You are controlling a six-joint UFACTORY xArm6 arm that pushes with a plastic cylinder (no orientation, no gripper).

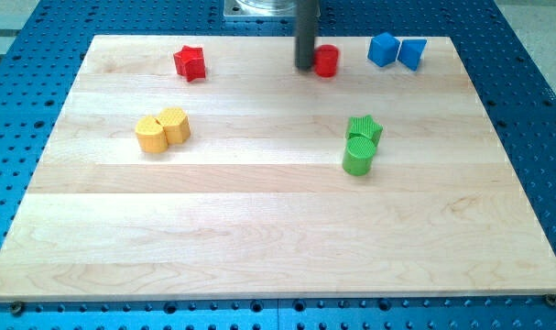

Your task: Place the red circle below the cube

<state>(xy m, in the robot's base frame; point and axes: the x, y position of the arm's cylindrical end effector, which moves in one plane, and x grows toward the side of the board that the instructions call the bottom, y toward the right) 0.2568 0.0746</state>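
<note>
Nearest, the pale wooden counter [259, 238] is lying bare and smooth-grained, and beyond that a ridged green cylinder [357, 158] is touching a green star [365, 128] while two ribbed yellow blocks [162, 129] are sitting pressed together at the view's left. At the far edge, my tip [304, 67] is resting against the view's left side of the red circle [327, 61], with a red star [190, 63] well to the left and the blue cube [382, 49] touching a blue triangular block [411, 53] to the right. There are no jaws, only the rod; the circle is looking light, rigid and slippery, so I am judging a centred push safest.
</note>
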